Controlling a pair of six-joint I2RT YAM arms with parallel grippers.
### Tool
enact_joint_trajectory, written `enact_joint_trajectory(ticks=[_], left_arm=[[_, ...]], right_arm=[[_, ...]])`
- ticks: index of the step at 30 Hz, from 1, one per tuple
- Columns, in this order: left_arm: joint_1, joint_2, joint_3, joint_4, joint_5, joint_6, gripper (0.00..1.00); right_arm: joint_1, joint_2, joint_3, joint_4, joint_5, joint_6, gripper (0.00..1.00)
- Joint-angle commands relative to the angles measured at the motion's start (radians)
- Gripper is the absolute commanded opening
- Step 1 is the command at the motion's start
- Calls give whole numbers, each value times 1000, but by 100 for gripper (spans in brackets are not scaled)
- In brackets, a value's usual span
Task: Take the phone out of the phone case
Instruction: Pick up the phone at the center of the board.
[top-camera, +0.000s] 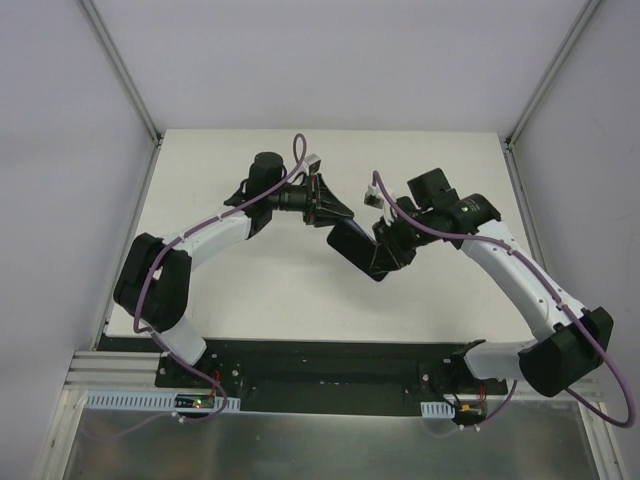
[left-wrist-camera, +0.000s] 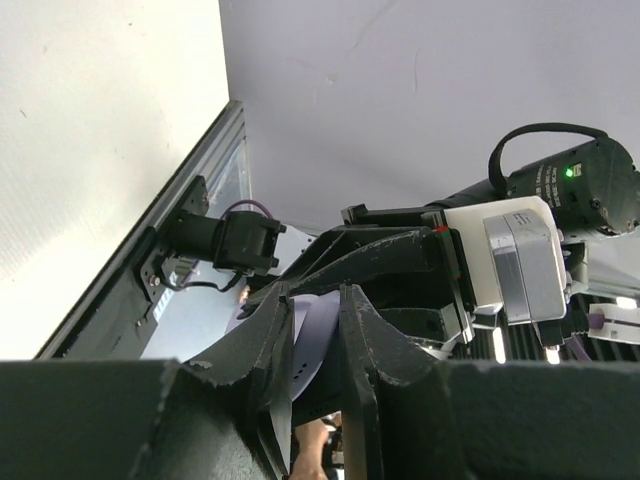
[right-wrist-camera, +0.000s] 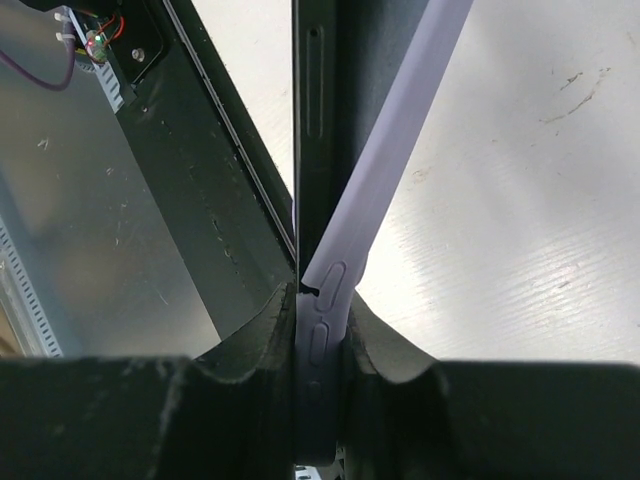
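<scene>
Phone (right-wrist-camera: 310, 120) part out of phone case (right-wrist-camera: 372, 170), lengthwise away from our right gripper (right-wrist-camera: 318, 310) clamping case end; left gripper (left-wrist-camera: 315, 310) near-closed, hold unclear.

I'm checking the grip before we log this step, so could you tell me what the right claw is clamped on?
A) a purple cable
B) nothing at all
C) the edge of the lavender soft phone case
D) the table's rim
C: in the right wrist view the right claw pinches the lavender soft phone case at its edge, and the black slab phone splits away from it above the grip.
</scene>
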Motion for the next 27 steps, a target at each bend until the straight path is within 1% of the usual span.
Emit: enact_joint_trajectory(ticks=[1, 5, 7, 11, 14, 16, 18, 22, 25, 27], left_arm=[[-49, 4, 53, -143, -10, 107, 0], [-29, -35, 99, -204, 21, 240, 0], [-12, -57, 123, -252, 36, 332, 9], [35, -103, 168, -342, 85, 479, 38], [75, -121, 200, -399, 143, 552, 59], [106, -137, 214, -414, 180, 590, 77], [135, -157, 232, -449, 206, 654, 89], [190, -200, 277, -535, 280, 806, 99], [201, -235, 295, -632, 326, 956, 99], [201, -261, 294, -690, 332, 1042, 99]], right_arm=[[0, -67, 75, 277, -135, -78, 0], [-34, -78, 50, 277, -206, -63, 0], [-49, -79, 41, 280, -245, -49, 0], [-71, -82, 13, 282, -302, -37, 0], [-74, -84, -4, 277, -319, -33, 0], [-80, -85, -21, 277, -330, -33, 0], [-86, -91, -34, 276, -335, -32, 0], [-103, -99, -48, 277, -351, -27, 0], [-110, -101, -53, 283, -367, -14, 0], [-114, -96, -48, 286, -382, -4, 0]])
